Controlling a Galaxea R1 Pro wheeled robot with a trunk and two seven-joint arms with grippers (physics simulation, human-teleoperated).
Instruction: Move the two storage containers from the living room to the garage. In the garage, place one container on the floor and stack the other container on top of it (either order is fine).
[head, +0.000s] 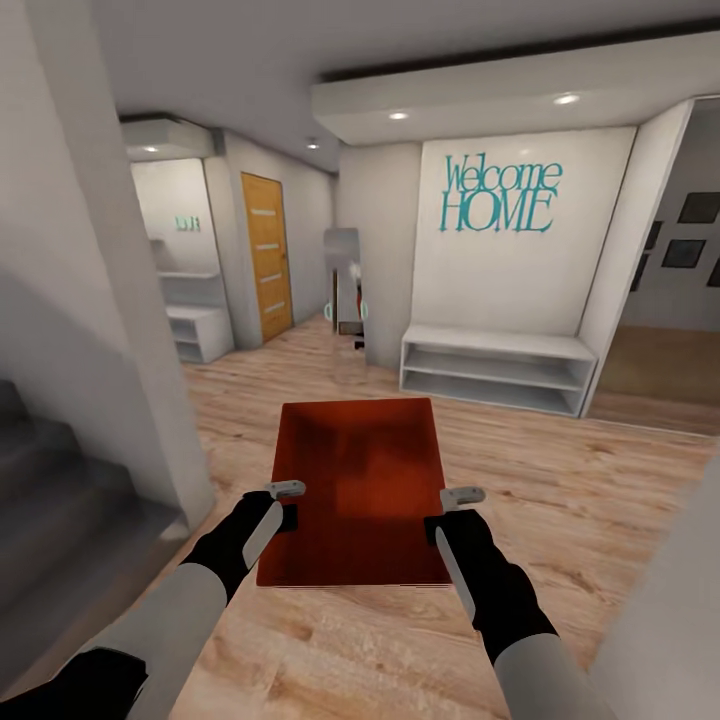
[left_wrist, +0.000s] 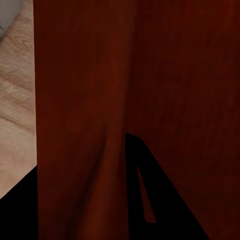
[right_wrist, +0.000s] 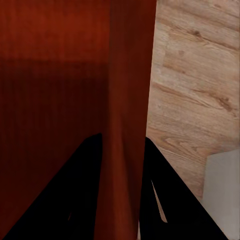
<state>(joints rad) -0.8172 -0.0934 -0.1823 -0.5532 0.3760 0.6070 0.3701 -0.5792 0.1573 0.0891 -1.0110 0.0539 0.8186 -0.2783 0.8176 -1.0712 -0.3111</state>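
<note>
- Orange-red storage container (head: 365, 490) sits raised in front of the robot, above the light wood plank floor (head: 600, 500), held level between both arms with its open top facing up.
- Left arm reaches forward from the lower left; the left gripper (head: 284, 508) is clenched on the container's left wall about midway along it, one finger inside and one outside.
- Right arm mirrors it from the lower right; the right gripper (head: 455, 512) clamps the right wall, which runs between its dark fingers (right_wrist: 75, 200) in the right wrist view.
- Ahead stand a white shelf unit (head: 495, 370), a "Welcome HOME" wall sign (head: 500, 195) and a wooden door (head: 266, 255).
</note>
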